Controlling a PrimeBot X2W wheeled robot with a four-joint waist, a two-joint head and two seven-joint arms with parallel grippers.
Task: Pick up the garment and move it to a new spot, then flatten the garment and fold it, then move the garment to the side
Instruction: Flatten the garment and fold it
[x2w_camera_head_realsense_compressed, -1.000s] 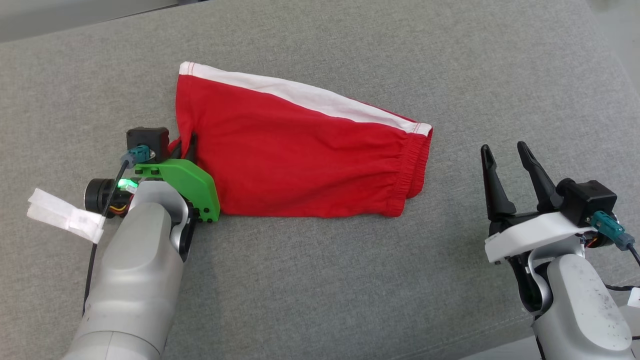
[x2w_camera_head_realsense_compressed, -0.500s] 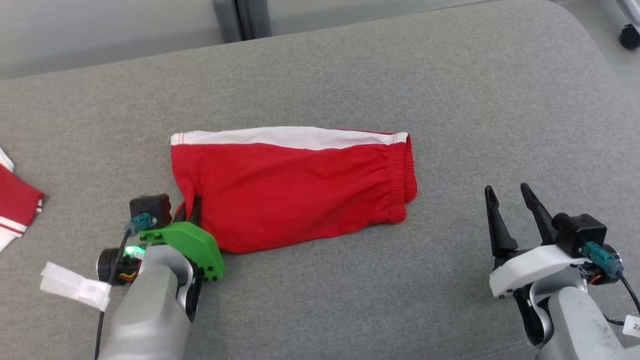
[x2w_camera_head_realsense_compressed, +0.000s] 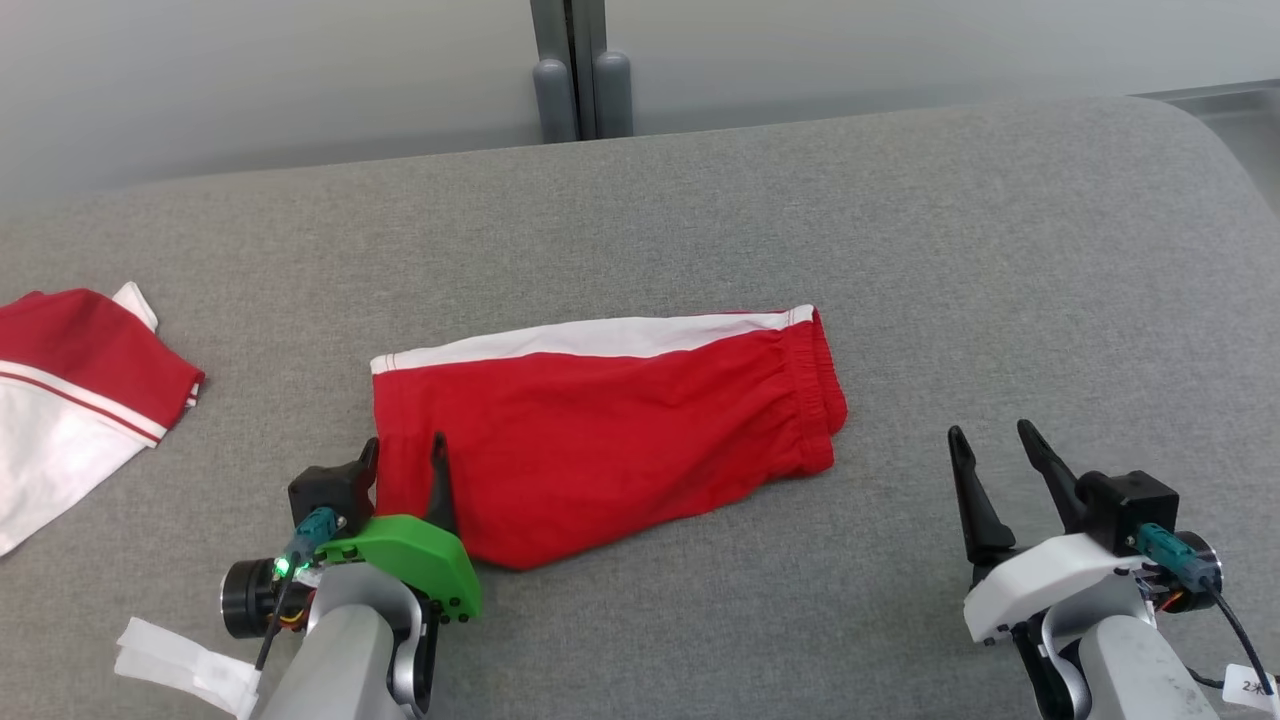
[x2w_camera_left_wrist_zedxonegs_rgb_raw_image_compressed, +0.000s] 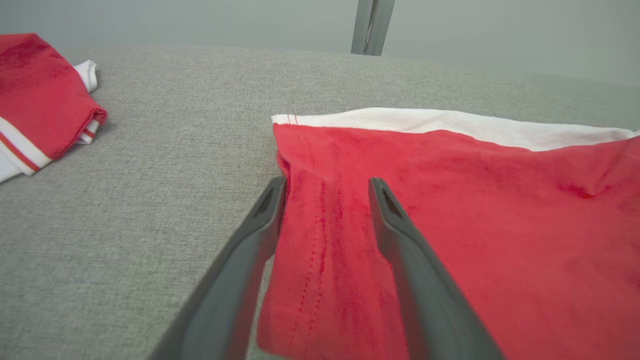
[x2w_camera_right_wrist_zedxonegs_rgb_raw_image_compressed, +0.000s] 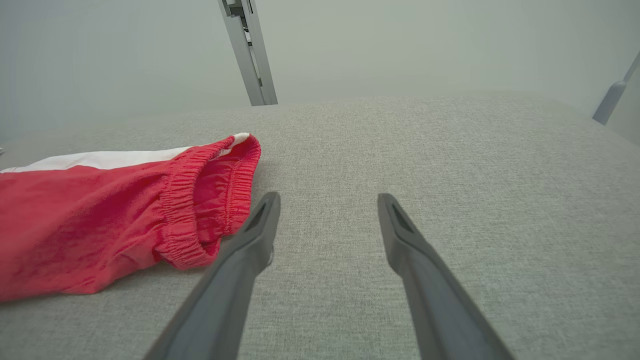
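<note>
The garment (x2w_camera_head_realsense_compressed: 620, 430), red shorts folded in half with a white stripe along the far edge, lies flat on the grey padded surface (x2w_camera_head_realsense_compressed: 700, 200). My left gripper (x2w_camera_head_realsense_compressed: 404, 445) stands open at its near left corner, with the fingers apart on either side of the hem. In the left wrist view the garment (x2w_camera_left_wrist_zedxonegs_rgb_raw_image_compressed: 475, 210) spreads to the right, and its stitched hem lies loose between the fingers of the left gripper (x2w_camera_left_wrist_zedxonegs_rgb_raw_image_compressed: 327, 185). My right gripper (x2w_camera_head_realsense_compressed: 990, 432) is open and holds nothing, a hand's width right of the elastic waistband (x2w_camera_right_wrist_zedxonegs_rgb_raw_image_compressed: 200, 200).
A second red and white garment (x2w_camera_head_realsense_compressed: 70, 400) lies folded at the far left edge, also in the left wrist view (x2w_camera_left_wrist_zedxonegs_rgb_raw_image_compressed: 35, 100). A grey post (x2w_camera_head_realsense_compressed: 580, 70) stands behind the surface. The surface rounds off at the far right (x2w_camera_head_realsense_compressed: 1220, 150).
My left gripper, shut on the garment's hem before, has opened and let it go. The head camera has tilted up, bringing the second garment and the back wall into view.
</note>
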